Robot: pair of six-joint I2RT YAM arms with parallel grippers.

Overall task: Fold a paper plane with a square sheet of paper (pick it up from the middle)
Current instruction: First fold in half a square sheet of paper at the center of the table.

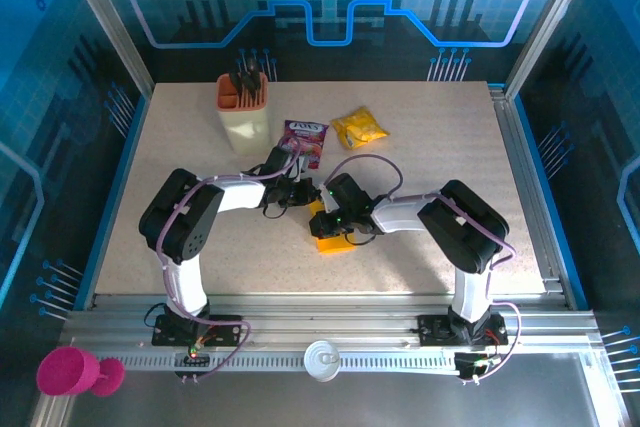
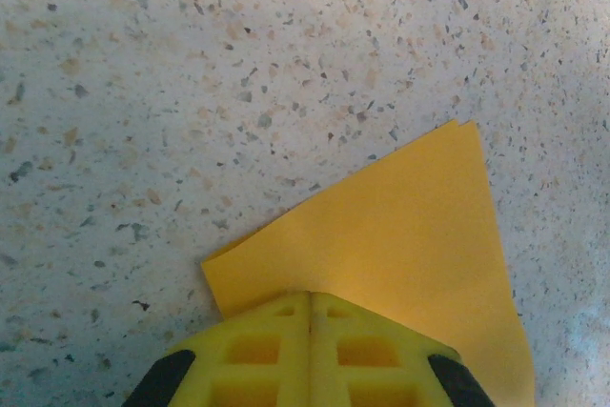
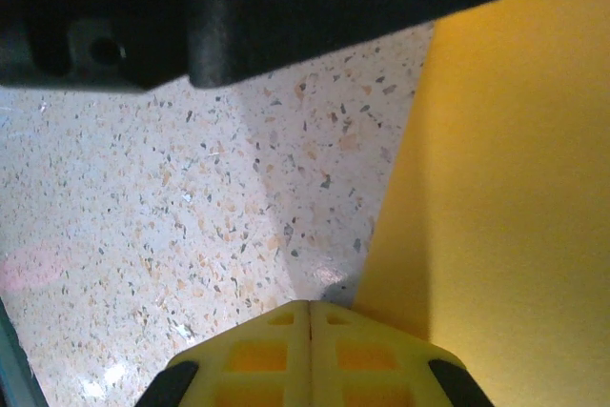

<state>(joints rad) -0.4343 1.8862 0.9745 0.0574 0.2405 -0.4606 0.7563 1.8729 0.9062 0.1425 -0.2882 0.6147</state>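
The square sheet of paper [image 1: 335,240] lies near the middle of the bench [image 1: 450,137], between the two arms and well apart from the other items. In the left wrist view it shows a doubled edge at its far corner, so I judge that at least one fold is already in place; it is not yet a pointed dart. The left fingers [image 2: 295,331] are closed flush against each other with no paper visible in the seam, and their tips sit over the near edge of the sheet. The right fingers [image 3: 291,331] are likewise closed on nothing, positioned at the boundary between the sheet and bare bench. I judge that both sets are shut so that they act as blunt pressing tools, one pinning the sheet while the other works a crease; whether either tip actually touches the paper I cannot tell. The dark housing [image 3: 238,7] across the top of the right wrist view appears to be the left arm's wrist, which shows how closely the arms are working. The beige holder [image 1: 243,119], the purple packet [image 1: 305,140] and the yellow snack packet [image 1: 360,128] stand towards the far side of the bench, presumably to keep the folding area free. The purple packet carries printed lettering, but it is too small to read. The sheet itself is unprinted.
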